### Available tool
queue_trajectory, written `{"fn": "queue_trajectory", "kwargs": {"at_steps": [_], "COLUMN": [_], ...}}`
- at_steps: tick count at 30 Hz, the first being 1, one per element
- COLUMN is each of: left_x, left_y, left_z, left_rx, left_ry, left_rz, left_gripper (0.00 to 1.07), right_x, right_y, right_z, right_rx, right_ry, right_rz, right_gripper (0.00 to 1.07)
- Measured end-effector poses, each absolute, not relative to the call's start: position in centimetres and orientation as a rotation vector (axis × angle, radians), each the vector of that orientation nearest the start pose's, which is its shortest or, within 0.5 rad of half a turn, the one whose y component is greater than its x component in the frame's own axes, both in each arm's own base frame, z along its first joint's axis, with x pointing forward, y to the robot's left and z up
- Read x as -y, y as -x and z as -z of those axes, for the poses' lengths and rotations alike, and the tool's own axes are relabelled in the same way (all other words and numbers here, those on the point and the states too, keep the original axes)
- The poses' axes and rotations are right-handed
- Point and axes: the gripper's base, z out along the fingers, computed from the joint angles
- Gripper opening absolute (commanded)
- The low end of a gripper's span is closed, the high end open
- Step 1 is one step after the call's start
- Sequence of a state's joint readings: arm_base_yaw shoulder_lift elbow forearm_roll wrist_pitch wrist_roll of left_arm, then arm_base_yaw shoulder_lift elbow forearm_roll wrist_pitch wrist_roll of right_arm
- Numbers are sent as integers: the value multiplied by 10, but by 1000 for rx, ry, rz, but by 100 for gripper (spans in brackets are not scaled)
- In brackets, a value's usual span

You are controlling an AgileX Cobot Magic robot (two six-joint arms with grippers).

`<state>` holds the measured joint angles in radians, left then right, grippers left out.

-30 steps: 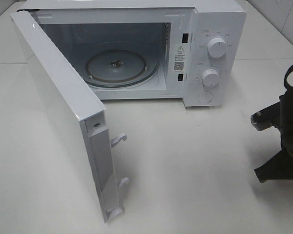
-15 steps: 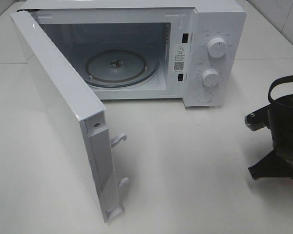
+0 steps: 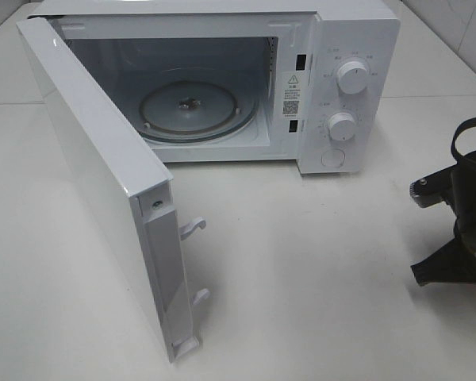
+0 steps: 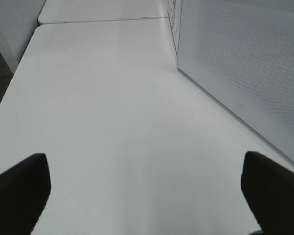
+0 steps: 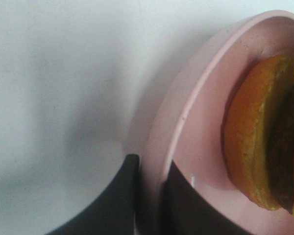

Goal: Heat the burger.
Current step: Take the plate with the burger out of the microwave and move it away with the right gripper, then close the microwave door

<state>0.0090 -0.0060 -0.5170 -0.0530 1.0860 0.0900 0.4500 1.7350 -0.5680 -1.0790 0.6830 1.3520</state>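
the pink plate (image 5: 186, 142) bearing the burger (image 5: 257, 142) was pinched at its rim by the clenched right pincer (image 5: 149, 196), its carry into the open microwave (image 3: 222, 87) judged next, while the left pincer (image 4: 147, 191) was spread wide and empty.

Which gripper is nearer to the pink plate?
Right. The right gripper is shut on the pink plate's rim; the left gripper hangs open over bare table beside the microwave door.

The burger (image 5: 264, 147), golden-brown bun with a yellow-green edge, sits on a pink plate (image 5: 186, 122).
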Motion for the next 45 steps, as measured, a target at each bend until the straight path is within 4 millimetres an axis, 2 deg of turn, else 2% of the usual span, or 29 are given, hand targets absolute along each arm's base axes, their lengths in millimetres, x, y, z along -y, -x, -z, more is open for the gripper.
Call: {"fn": "queue_trajectory", "kwargs": {"at_steps": [4, 10, 14, 16, 17, 18, 19, 20, 21, 22, 23, 24, 25, 27, 28, 32, 34, 35, 36, 37, 38, 40, 41, 43, 44, 45], "left_x": [4, 4, 4, 4, 4, 4, 4, 4, 4, 4, 4, 4, 4, 4, 4, 4, 4, 4, 4, 4, 4, 4, 4, 4, 4, 4], "left_y": [9, 9, 9, 9, 9, 9, 9, 9, 9, 9, 9, 9, 9, 9, 9, 9, 9, 9, 9, 9, 9, 9, 9, 9, 9, 9], "left_z": [-280, -280, -280, -280, -280, -280, -280, -280, -280, -280, -280, -280, -280, -280, -280, -280, -280, -280, -280, -280, -280, -280, -280, -280, -280, -280], "left_rx": [-2044, -2044, -2044, -2044, -2044, -2044, -2044, -2044, -2044, -2044, -2044, -2044, -2044, -2044, -2044, -2044, -2044, -2044, -2044, -2044, -2044, -2044, -2044, -2044, -2044, -2044], "left_ry": [-87, -87, -87, -87, -87, -87, -87, -87, -87, -87, -87, -87, -87, -87, -87, -87, -87, -87, -87, -87, -87, -87, -87, -87, -87, -87], "left_rz": [2, 2, 2, 2, 2, 2, 2, 2, 2, 2, 2, 2, 2, 2, 2, 2, 2, 2, 2, 2, 2, 2, 2, 2, 2, 2], "left_gripper": [98, 98, 98, 98, 98, 98, 98, 98, 98, 98, 98, 98, 98, 98, 98, 98, 98, 98, 98, 98, 98, 98, 98, 98, 98, 98], "right_x": [-55, -54, -53, -52, -52, -52, -52, -52, -52, -52, -53, -53, -55, -56, -57, -58, -58, -58, -60, -60, -62, -63, -66, -67, -69, -69], "right_y": [-231, -231, -230, -230, -230, -230, -230, -230, -231, -231, -231, -231, -231, -230, -231, -231, -229, -229, -227, -227, -224, -223, -220, -218, -213, -213], "right_z": [-105, -84, -80, -80, -80, -80, -80, -81, -82, -82, -85, -85, -89, -92, -100, -116, -133, -133, -145, -145, -158, -164, -178, -184, -198, -198], "right_rx": [-2720, -2763, -2764, -2760, -2760, -2760, -2760, -2759, -2757, -2757, -2758, -2758, -2761, -2760, -2743, -2704, -2665, -2665, -2644, -2644, -2615, -2603, -2564, -2549, -2505, -2505], "right_ry": [60, 118, 109, 102, 102, 101, 101, 104, 111, 111, 125, 125, 140, 139, 126, 109, 74, 74, 63, 63, 64, 80, 109, 115, 139, 139], "right_rz": [690, 758, 789, 798, 798, 800, 800, 801, 797, 797, 777, 777, 747, 727, 689, 634, 575, 575, 500, 500, 412, 377, 279, 242, 171, 171], "right_gripper": [4, 5, 9, 16, 16, 24, 24, 29, 38, 38, 46, 46, 51, 54, 57, 59, 60, 60, 61, 61, 63, 64, 66, 67, 68, 68]}}
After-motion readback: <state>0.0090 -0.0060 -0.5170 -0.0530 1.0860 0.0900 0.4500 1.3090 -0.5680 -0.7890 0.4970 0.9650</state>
